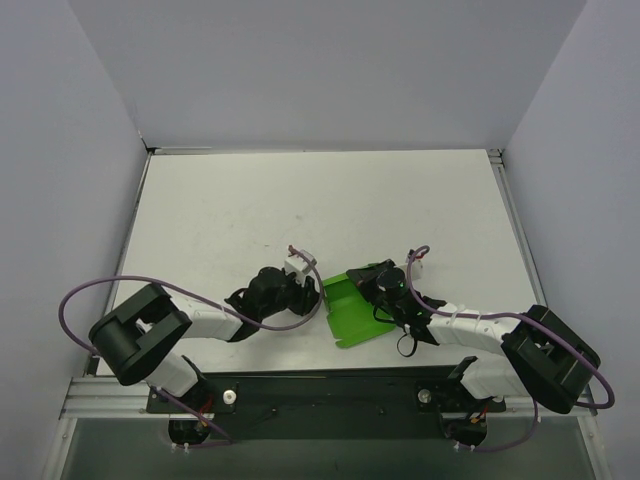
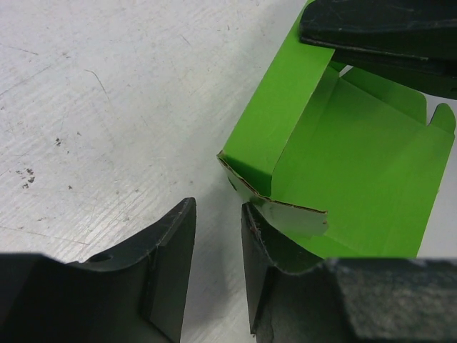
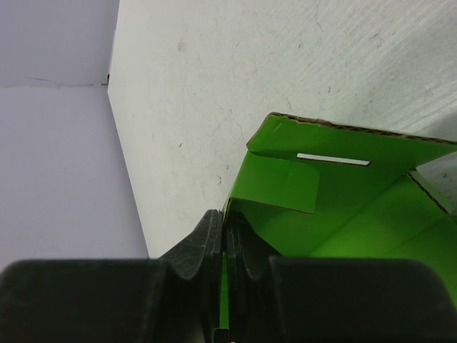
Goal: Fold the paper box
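On the white desk (image 1: 300, 200), near its front edge, lay the bright green thin-card paper box (image 1: 352, 318). The right hand (image 3: 224, 236) pinched one box wall. The left hand (image 2: 218, 257), narrowly parted and empty, sat just beside its corner.

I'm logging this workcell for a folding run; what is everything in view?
paper box: one, bright green, on the table between the grippers
table: one, white, under everything
walls: three, pale, around the table
cables: two, purple, one looping by each arm
arms: two, black and white, near edge
left gripper: one, black, open beside the box's corner
right gripper: one, black, shut on a box wall
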